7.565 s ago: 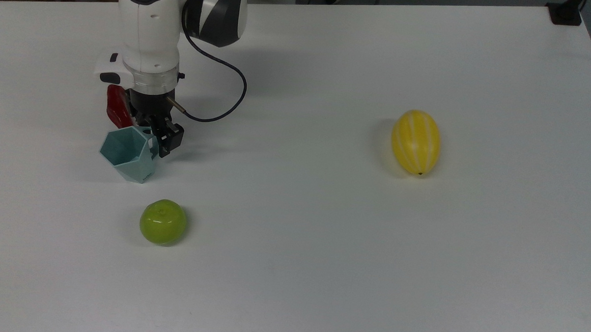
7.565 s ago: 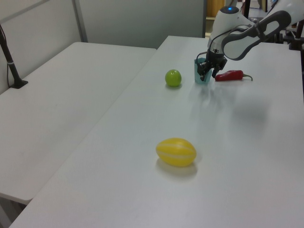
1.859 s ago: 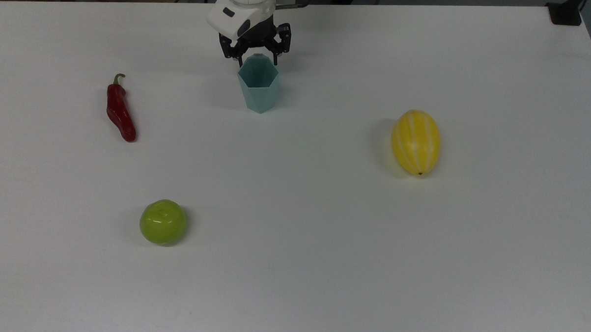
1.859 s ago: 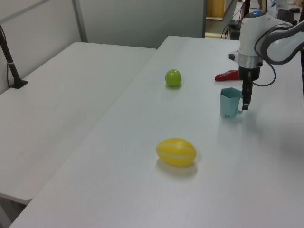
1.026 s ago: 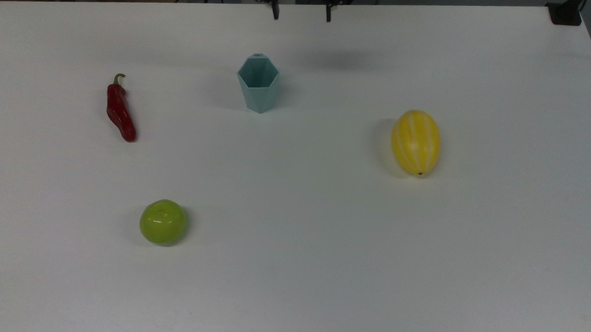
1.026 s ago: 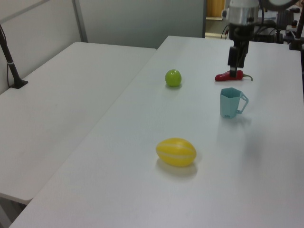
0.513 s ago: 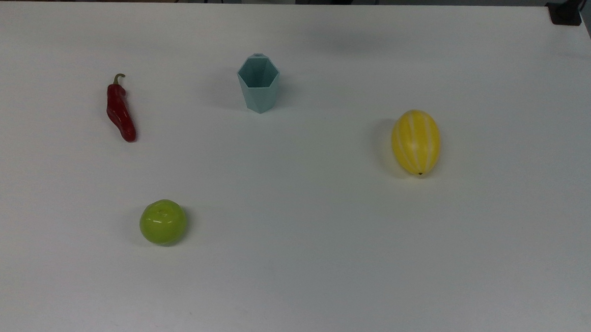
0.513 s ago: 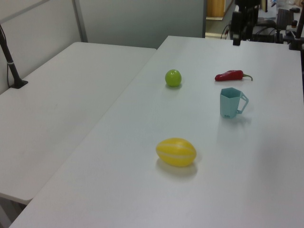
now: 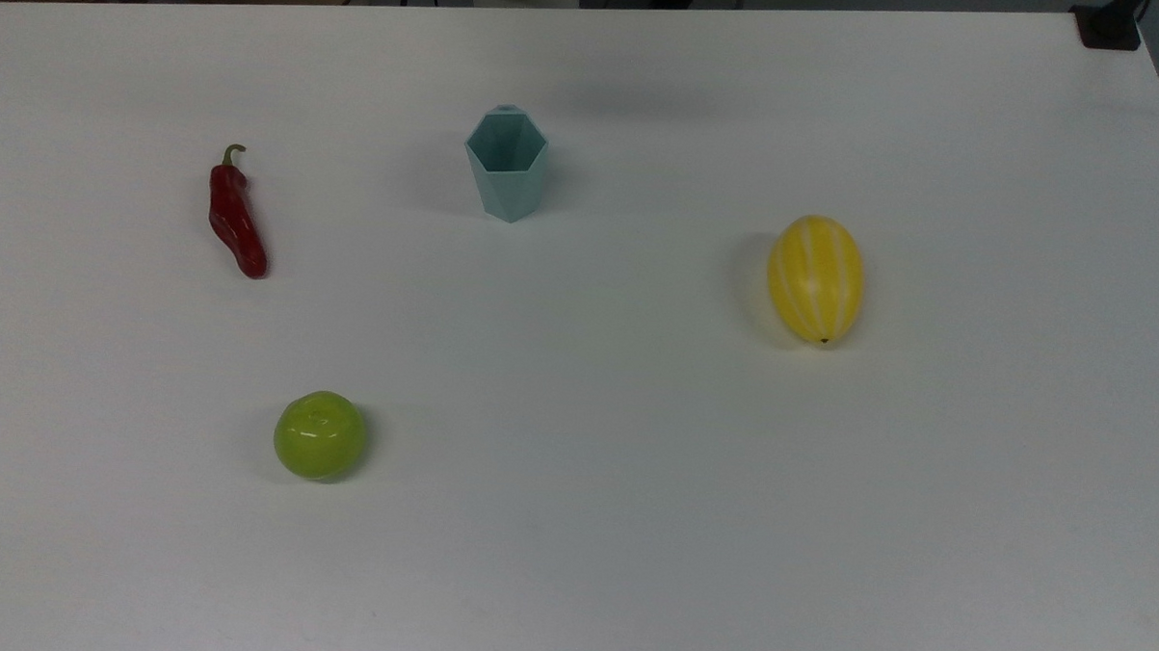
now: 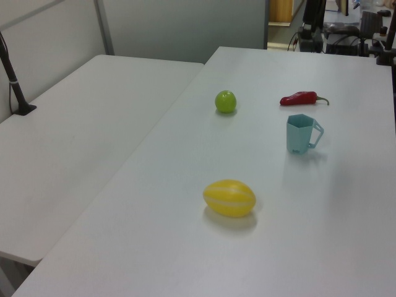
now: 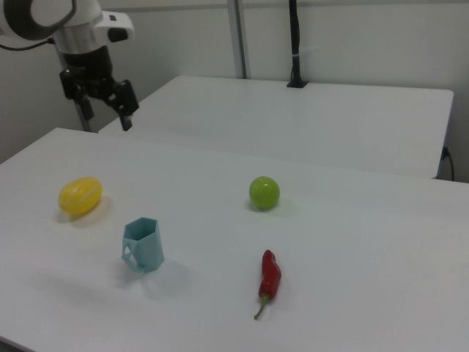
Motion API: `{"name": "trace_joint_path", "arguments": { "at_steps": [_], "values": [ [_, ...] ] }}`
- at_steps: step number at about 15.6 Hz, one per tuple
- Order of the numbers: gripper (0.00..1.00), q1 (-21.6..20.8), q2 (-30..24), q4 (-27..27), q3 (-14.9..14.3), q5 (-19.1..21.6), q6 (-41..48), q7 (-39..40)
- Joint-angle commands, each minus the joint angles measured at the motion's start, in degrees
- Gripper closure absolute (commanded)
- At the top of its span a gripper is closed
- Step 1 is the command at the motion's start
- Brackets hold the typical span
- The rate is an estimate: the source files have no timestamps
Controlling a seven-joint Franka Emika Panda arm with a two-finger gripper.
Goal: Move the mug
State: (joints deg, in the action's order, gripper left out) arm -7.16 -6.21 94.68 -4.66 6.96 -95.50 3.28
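1. Four things sit well apart on the white bench (image 9: 631,520), with wide bare surface between them and its edges.
2. One mug (image 9: 507,164) stands upright toward the top view's upper middle, its handle turned to the left view's right.
3. One red chilli (image 9: 235,219), one green fruit (image 9: 319,435), one yellow melon (image 9: 816,277).
4. My fingers (image 11: 104,100) hang spread apart and hold nothing, high above the bench's far corner in the right view, well clear of the mug.
5. A second white table (image 10: 74,142) adjoins, grey partitions behind.

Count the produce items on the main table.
3: red chili pepper at the top view's left, green fruit in front of it, striped yellow melon at the top view's right. None look hidden.
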Motion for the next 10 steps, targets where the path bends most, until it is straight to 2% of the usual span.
{"name": "trace_joint_path", "arguments": {
  "at_steps": [1,10],
  "values": [
    [0.0,-1.9,0.9,-0.3,-2.6,-0.2,-3.1,4.6],
    [0.0,-1.9,1.0,-0.1,-2.6,-0.5,-3.8,4.2]
  ]
}}
